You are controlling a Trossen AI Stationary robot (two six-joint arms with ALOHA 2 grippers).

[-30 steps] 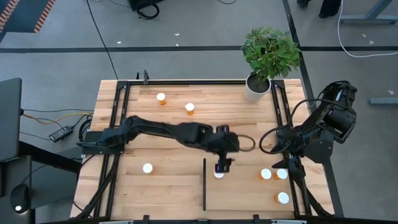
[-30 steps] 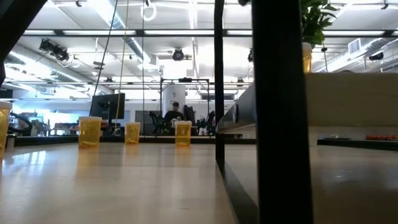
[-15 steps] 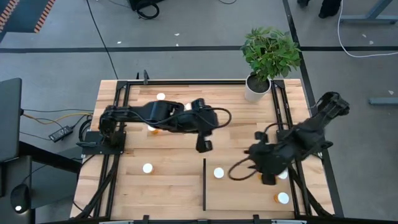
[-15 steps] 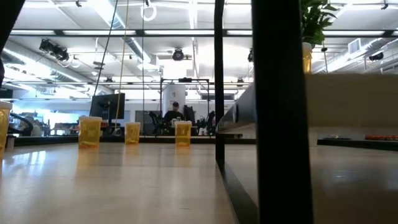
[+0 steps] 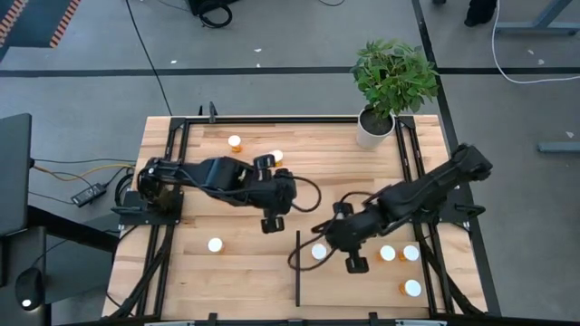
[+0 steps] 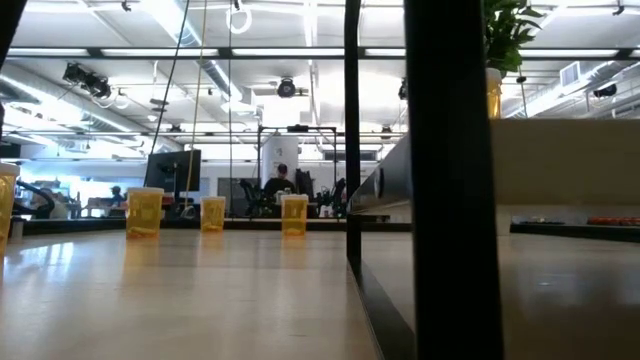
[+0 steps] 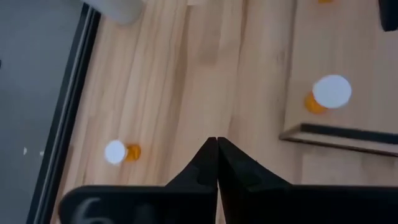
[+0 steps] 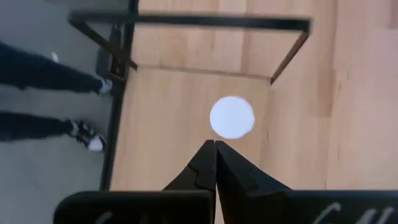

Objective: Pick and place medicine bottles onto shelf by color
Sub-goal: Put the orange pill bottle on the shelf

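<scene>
While both arms hang over mid-table, I see the left gripper (image 5: 270, 223) pinched empty and the right gripper (image 5: 354, 263) pinched empty above the shelf (image 5: 353, 285), lower right, where four medicine bottles (image 5: 319, 252) stand.

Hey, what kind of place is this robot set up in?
Probably an open-plan lab or workshop: the low view shows exposed ceiling ducts, monitors on desks and a seated person, beyond a plank table on a grey floor.
</scene>
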